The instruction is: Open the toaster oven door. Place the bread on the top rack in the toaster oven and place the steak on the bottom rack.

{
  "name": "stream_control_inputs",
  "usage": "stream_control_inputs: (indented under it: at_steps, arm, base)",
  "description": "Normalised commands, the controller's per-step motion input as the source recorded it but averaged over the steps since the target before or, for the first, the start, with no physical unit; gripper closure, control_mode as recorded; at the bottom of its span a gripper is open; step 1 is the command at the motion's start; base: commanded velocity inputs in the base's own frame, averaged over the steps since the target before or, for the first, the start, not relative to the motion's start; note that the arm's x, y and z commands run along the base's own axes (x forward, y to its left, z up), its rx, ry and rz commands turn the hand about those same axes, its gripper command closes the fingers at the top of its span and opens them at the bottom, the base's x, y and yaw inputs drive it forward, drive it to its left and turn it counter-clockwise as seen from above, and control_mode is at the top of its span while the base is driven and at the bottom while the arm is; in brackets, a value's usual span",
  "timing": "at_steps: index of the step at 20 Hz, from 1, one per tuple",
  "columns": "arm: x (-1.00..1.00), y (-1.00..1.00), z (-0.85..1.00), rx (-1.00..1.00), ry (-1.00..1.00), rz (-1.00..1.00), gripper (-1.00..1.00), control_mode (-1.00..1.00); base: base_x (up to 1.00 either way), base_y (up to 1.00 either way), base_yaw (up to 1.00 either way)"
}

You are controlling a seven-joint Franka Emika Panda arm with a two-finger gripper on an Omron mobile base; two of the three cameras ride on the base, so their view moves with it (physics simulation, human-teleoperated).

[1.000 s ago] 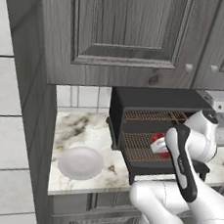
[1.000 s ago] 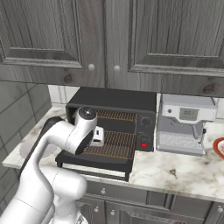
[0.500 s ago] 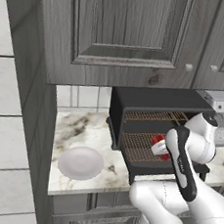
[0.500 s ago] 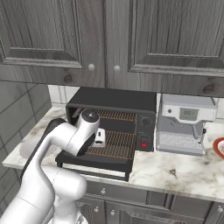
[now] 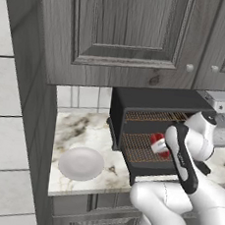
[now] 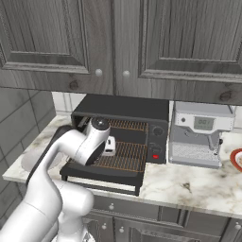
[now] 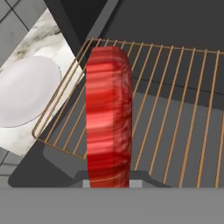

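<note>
Gripper (image 5: 161,146) clamped narrow on the steak (image 7: 108,118), held edge-up over the pulled-out bottom rack (image 7: 170,109), near its left front corner. Toaster oven (image 6: 124,106) at the back of the counter (image 6: 189,184), door (image 6: 101,171) folded down flat toward the front edge. Top rack (image 5: 156,116) inside, above. White plate (image 5: 81,163) on the counter left of the oven, near the front edge. Coffee machine (image 6: 201,134) just right of the oven.
</note>
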Motion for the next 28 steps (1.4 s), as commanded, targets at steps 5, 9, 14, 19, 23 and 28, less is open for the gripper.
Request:
stream_control_inputs:
  at_steps: [5, 9, 14, 19, 23, 28]
  arm:
    - [0.16, 0.00, -0.01, 0.00, 0.00, 0.02, 1.00, -1.00]
    - [0.10, 0.00, -0.03, 0.00, 0.00, 0.02, 1.00, -1.00]
    - [0.05, -0.01, -0.03, 0.01, 0.00, 0.03, 1.00, -1.00]
    - [0.02, -0.01, -0.10, 0.02, 0.00, 0.03, 1.00, -1.00]
    - [0.01, -0.03, -0.13, 0.02, 0.00, 0.03, 1.00, -1.00]
    - [0.04, -0.03, -0.08, 0.01, 0.00, 0.03, 1.00, -1.00]
  base:
    - [0.00, 0.00, 0.00]
    - [0.00, 0.00, 0.00]
    - [0.00, 0.00, 0.00]
    - [0.00, 0.00, 0.00]
    - [0.00, 0.00, 0.00]
    - [0.00, 0.00, 0.00]
